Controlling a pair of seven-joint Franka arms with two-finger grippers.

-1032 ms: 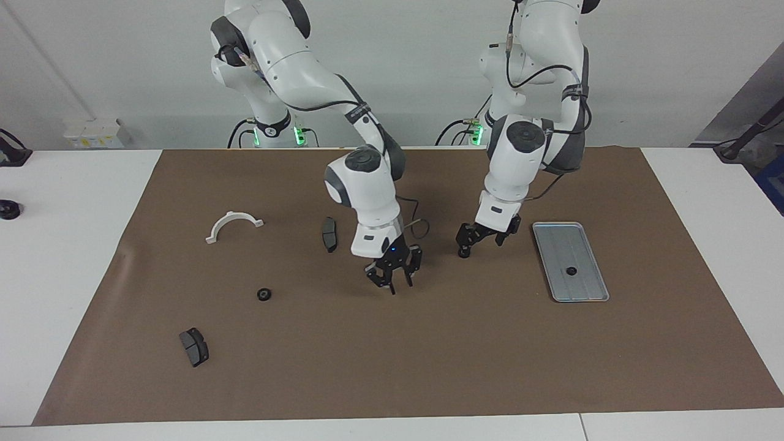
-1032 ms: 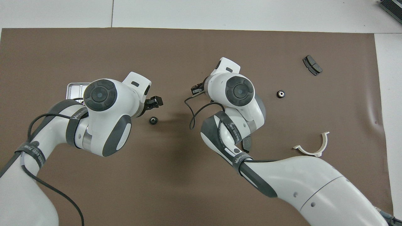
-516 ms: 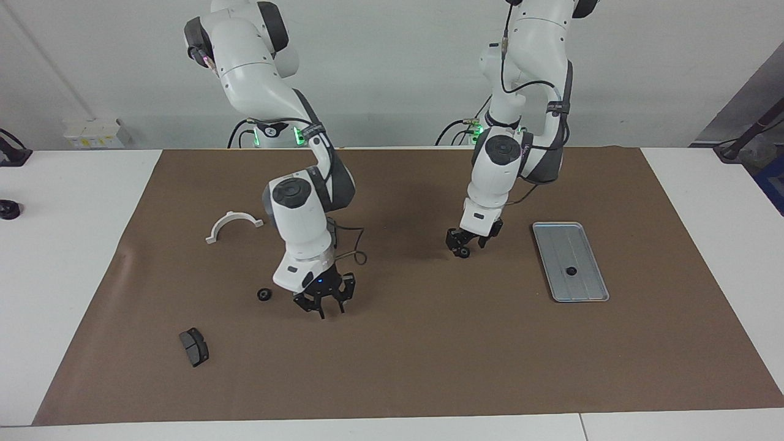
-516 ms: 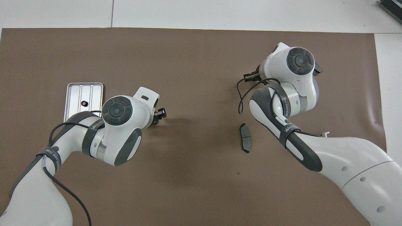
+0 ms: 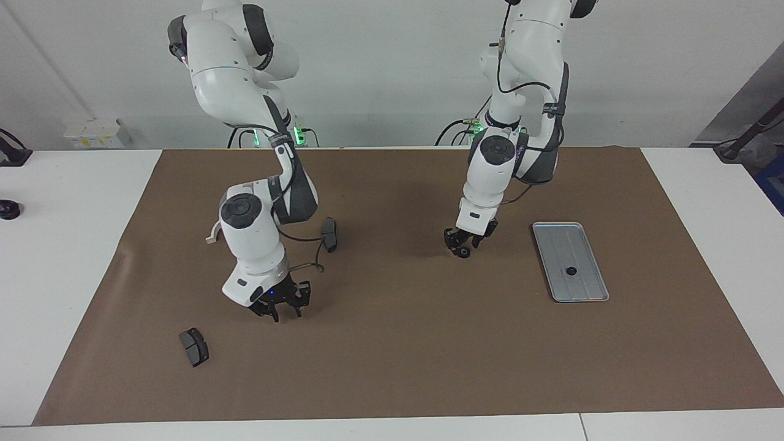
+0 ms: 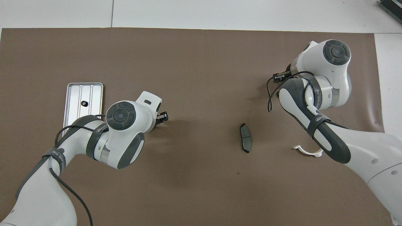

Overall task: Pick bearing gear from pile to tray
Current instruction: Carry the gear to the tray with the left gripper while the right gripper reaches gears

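One ring (image 5: 465, 253) at closing left gripper (image 5: 463, 247), awaiting lift to tray (image 5: 597, 297); right gripper (image 5: 280, 311) low over bench, jaws unreadable.

A white desk (image 5: 73, 245) is carrying a large brown mat (image 5: 404, 361) that is covering most of its top. The parts and the tray are resting on the mat. The silver ridged tray (image 5: 585, 288) is sitting toward the left arm's end, with one small black ring (image 5: 571, 271) lying in it. A dark brake pad (image 5: 331, 234) is lying near the middle, and a second brake pad (image 5: 193, 346) is lying farther from the robots toward the right arm's end. A white half-ring bracket (image 6: 309, 152) is showing partly from under the right arm. A small black object (image 5: 8, 210) is sitting on the bare desk off the mat.
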